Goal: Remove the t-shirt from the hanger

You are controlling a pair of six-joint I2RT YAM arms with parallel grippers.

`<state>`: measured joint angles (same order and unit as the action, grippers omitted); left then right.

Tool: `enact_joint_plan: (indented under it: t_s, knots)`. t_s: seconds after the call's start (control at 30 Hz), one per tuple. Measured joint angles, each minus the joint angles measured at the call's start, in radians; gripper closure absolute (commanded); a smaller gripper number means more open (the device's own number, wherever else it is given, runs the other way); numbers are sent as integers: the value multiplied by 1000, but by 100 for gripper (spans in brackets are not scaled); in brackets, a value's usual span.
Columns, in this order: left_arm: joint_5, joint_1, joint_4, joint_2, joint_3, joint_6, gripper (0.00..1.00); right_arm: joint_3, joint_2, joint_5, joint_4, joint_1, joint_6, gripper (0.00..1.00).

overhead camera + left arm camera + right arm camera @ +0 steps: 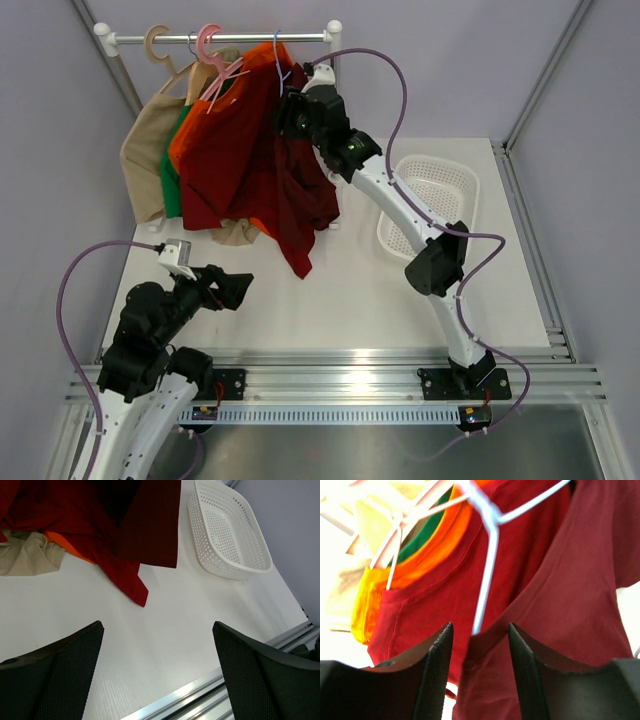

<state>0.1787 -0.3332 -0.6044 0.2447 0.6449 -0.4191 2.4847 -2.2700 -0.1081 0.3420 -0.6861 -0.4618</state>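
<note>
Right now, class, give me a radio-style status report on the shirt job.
Status: left gripper open, well above table; right gripper up at t-shirt, jaws apart, no grip seen. Garment on hanger. Beside it, red shirt crowds close.

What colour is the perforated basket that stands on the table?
The basket is white. It shows best in the left wrist view.
</note>
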Motion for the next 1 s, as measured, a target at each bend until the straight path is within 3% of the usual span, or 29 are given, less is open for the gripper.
enact_joint_plan:
  t_s: [0.3,0.53,1.0]
  knots:
    - [0,-2,0,0,0,0,8,-139,16,-111,-40,-50,55,70]
    - [1,-6,0,0,0,0,8,-188,82,-192,-43,-64,132,100]
    - [0,-6,0,3,0,0,8,-455,296,-262,-162,-117,222,100]
